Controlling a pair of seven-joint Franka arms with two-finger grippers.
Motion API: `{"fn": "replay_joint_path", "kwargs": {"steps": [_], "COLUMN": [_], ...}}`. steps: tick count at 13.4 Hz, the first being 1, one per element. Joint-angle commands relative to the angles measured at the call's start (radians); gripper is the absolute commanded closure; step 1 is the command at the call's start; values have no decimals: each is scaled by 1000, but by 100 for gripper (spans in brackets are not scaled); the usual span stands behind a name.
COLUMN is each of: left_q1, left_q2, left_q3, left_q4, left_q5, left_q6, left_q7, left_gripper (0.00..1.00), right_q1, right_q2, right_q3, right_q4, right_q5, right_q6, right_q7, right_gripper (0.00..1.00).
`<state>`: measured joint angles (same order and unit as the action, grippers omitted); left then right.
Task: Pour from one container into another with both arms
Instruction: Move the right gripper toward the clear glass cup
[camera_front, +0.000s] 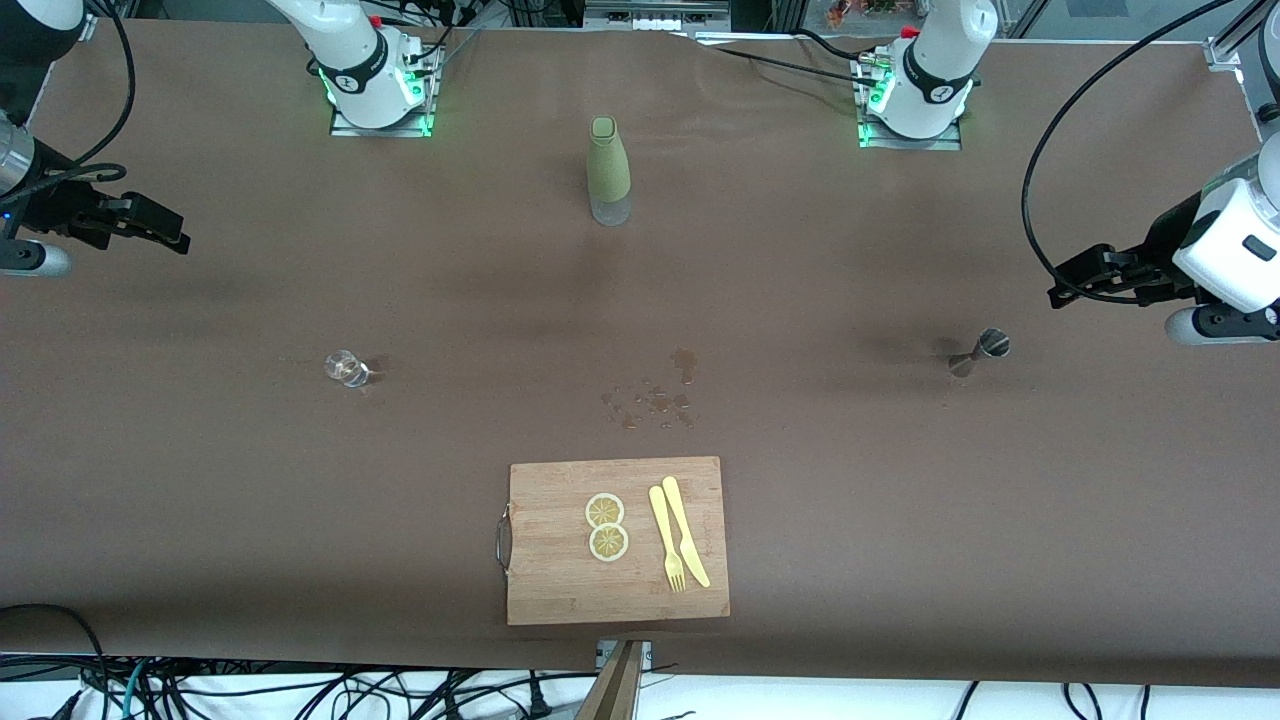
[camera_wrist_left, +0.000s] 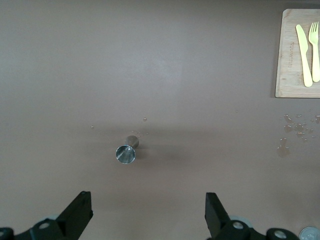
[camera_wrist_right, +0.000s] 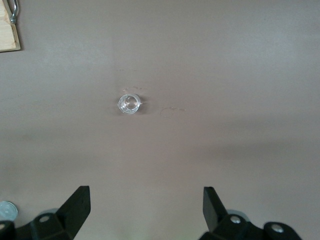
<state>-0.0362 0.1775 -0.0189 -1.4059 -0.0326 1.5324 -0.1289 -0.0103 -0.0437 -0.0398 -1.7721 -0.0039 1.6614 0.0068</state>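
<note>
A small clear glass (camera_front: 345, 367) (camera_wrist_right: 129, 103) stands toward the right arm's end of the table. A steel jigger (camera_front: 985, 350) (camera_wrist_left: 127, 151) stands toward the left arm's end. A green sleeved bottle (camera_front: 609, 170) stands upright midway between the two arm bases. My right gripper (camera_front: 168, 235) (camera_wrist_right: 146, 192) hangs open and empty above the table, apart from the glass. My left gripper (camera_front: 1062, 290) (camera_wrist_left: 147, 197) hangs open and empty above the table, apart from the jigger.
A wooden cutting board (camera_front: 560, 590) (camera_wrist_left: 290, 60) lies near the front edge with two lemon slices (camera_front: 606, 526), a yellow fork (camera_front: 665, 540) and a yellow knife (camera_front: 686, 530). Spilled drops (camera_front: 655, 400) (camera_wrist_left: 295, 127) wet the brown table cover between board and bottle.
</note>
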Motion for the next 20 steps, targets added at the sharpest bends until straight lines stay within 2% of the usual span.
{"fn": "replay_joint_path", "kwargs": {"steps": [1, 10, 15, 18, 20], "left_q1": [-7, -7, 1, 4, 4], "left_q2": [13, 13, 13, 17, 22], "left_q3": [0, 2, 5, 7, 7], "left_q4": [28, 28, 28, 28, 28], "left_q5": [22, 20, 19, 17, 17], "left_q6": [-3, -1, -1, 5, 5], "left_q7": [-8, -11, -8, -6, 0], "left_gripper": [0, 0, 0, 0, 0], "right_q1": [-4, 1, 7, -3, -7], "right_q2": [2, 2, 48, 65, 84], "right_q3": [6, 11, 14, -14, -67], "right_q4": [17, 20, 40, 42, 42], "right_q5": [15, 12, 16, 36, 105], "right_q6": [-19, -37, -43, -68, -78], "right_q7": [18, 9, -5, -152, -328], "right_gripper": [0, 0, 0, 0, 0]}}
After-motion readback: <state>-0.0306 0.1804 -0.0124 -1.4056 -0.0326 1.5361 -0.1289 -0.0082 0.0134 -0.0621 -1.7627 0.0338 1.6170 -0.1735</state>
